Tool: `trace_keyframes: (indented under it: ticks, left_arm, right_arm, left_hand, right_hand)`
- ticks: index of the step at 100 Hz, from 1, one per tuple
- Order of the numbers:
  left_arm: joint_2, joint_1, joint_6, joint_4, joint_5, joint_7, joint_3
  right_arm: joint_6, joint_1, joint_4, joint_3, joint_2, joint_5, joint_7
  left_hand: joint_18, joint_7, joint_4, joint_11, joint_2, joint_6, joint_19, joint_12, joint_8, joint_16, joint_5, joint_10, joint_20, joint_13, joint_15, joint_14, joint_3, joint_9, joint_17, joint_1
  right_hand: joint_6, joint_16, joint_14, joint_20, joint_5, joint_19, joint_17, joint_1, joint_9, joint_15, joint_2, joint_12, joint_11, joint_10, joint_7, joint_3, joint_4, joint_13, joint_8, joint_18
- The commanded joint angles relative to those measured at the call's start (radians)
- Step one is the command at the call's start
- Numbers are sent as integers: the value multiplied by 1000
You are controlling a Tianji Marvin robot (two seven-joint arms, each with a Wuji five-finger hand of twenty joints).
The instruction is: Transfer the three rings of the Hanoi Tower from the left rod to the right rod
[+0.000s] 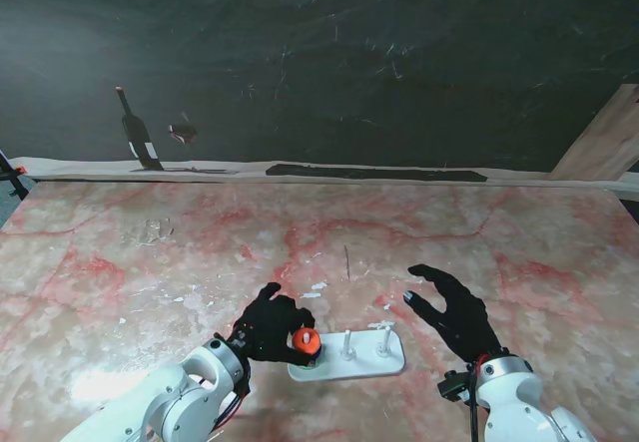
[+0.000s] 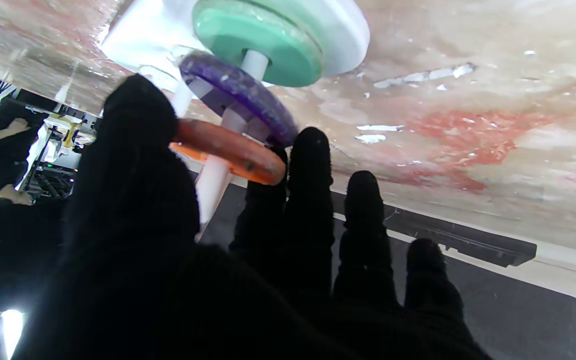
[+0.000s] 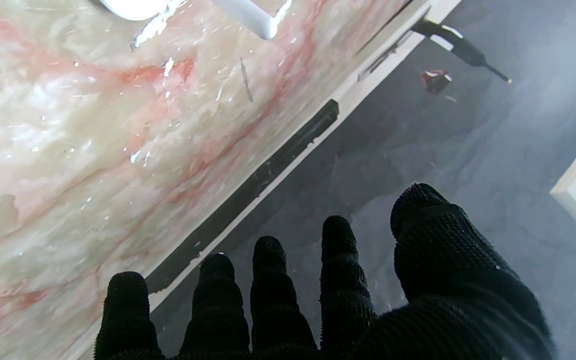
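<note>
No brand, label or writing can be read on any item.

A white base [image 1: 351,360] is seen lying on the marbled table [image 1: 120,262], near me, its long axis running left to right. Three white rods stand upright on it: left rod [image 2: 218,170], middle rod [image 1: 347,343], right rod [image 1: 384,337]. The middle and right rods are bare.

All three rings are found on the left rod. In the left wrist view the green ring [image 2: 255,40] lies flat on the base. The purple ring [image 2: 238,97] is raised off the green one and tilted on the rod. The orange ring [image 2: 228,150] sits farther up the rod, also tilted, apart from the purple ring. In the stand view only the orange ring [image 1: 306,340] is clearly made out, at the left end of the base.

The left hand [image 1: 268,324] is closed on the orange ring: the thumb [image 2: 138,130] is pressed on one edge, a fingertip [image 2: 268,180] on the opposite edge. The remaining fingers are extended beside it, touching nothing.

The right hand [image 1: 454,312] is held over the table just right of the base, fingers spread and nothing grasped. In its wrist view a rod tip [image 3: 253,17] is seen, well apart from the fingers [image 3: 268,280].

A bottle [image 1: 135,131] is noted at the far wall.
</note>
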Motion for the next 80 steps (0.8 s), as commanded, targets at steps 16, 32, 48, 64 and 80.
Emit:
trace_keyframes:
  ticks: [16,32,48,64,80]
  left_arm:
    - [7,4,-7,-28,7,-24,-9]
    - [7,-1,-5,-22,4,-25,-3]
    - [5,-2,0,-17,3,-14,2]
    - [5,-1,9,-17,2,-15,4]
    - [4,2,16,-15,1,-9,6]
  right_arm:
    - [0,-10,-5,0,-3,6,6]
    - [-1,-10,-5,1,-3,10,7]
    - [-2,-10,-5,2,-3,12,10]
    - [-1,-10,-6,3,-2,13,13]
    - [-1,-7,-3,1,-2,14,16]
  left_hand:
    - [6,98,11,5,35,-74,9,10,11,5,76,-44,-14,13,-12,4,83,20,-7,67]
    - [7,94,11,6,38,-84,12,13,15,4,64,-52,-19,13,-16,5,82,12,-8,62]
    - [7,138,13,20,29,-118,17,23,68,6,28,-65,-25,13,-17,4,85,15,-9,65]
    - [6,106,9,18,45,-137,11,22,67,5,-2,-68,-29,5,-22,7,81,11,-12,60]
    - [4,-9,3,20,71,-111,1,22,16,7,35,-72,-28,2,-24,10,59,14,-12,65]
  right_hand:
    - [4,5,7,29,-41,-26,-3,-18,-37,-11,14,-2,5,2,-20,-24,19,-23,9,-27]
    - [4,5,7,30,-43,-27,-2,-21,-42,-11,16,-2,5,1,-21,-23,19,-24,9,-27]
    - [5,5,7,32,-42,-27,-2,-23,-44,-11,14,-2,5,3,-21,-22,19,-24,9,-27]
    - [5,5,8,33,-43,-28,-2,-25,-47,-11,15,-3,5,4,-22,-22,19,-25,9,-27]
    - [6,5,8,34,-43,-28,-1,-25,-49,-11,16,-3,5,4,-22,-20,19,-25,9,-28]
